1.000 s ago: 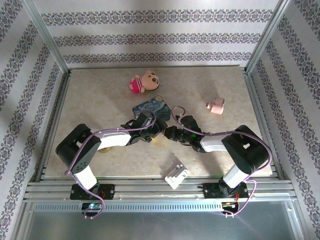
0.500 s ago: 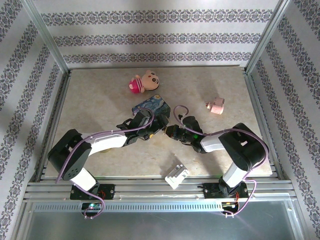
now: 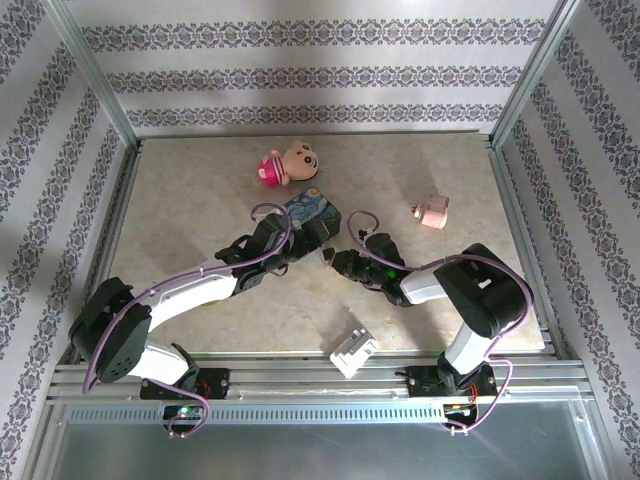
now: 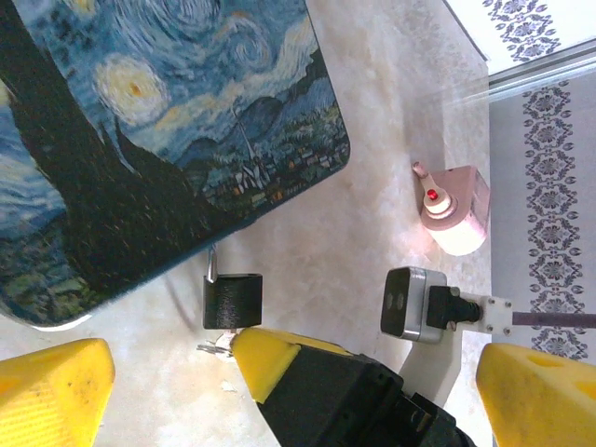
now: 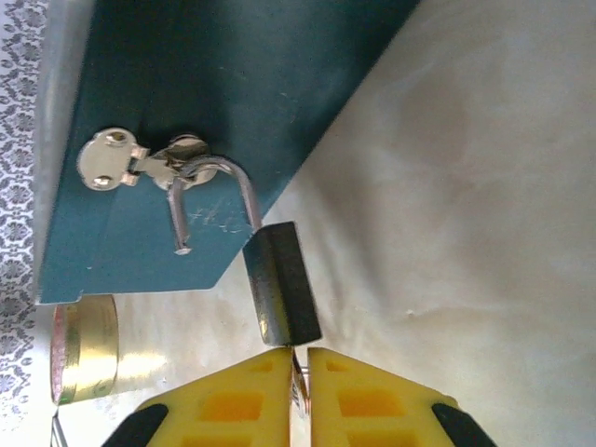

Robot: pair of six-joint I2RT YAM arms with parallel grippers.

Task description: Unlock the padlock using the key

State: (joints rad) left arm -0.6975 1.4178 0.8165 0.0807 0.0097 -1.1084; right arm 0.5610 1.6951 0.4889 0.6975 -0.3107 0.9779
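Fingers of my right gripper (image 5: 299, 356) sit almost pressed together on the key (image 5: 298, 382), a thin silvery sliver whose tip meets the bottom of the padlock (image 5: 282, 284). From that wrist I see the shackle (image 5: 250, 203) hooked through the hasp (image 5: 112, 158) of the blue Starry Night tin (image 5: 233, 84), one leg standing free of the dark body. My left wrist gives the other side: the padlock's body just beside the tin's edge, a pink toy piece (image 4: 453, 209) farther off, and my left gripper (image 4: 293, 358) spread wide, holding nothing. From above, both arms meet at the tin, with a doll (image 3: 283, 165) beyond and a white block (image 3: 354, 350) by the front edge of the table (image 3: 200, 180).
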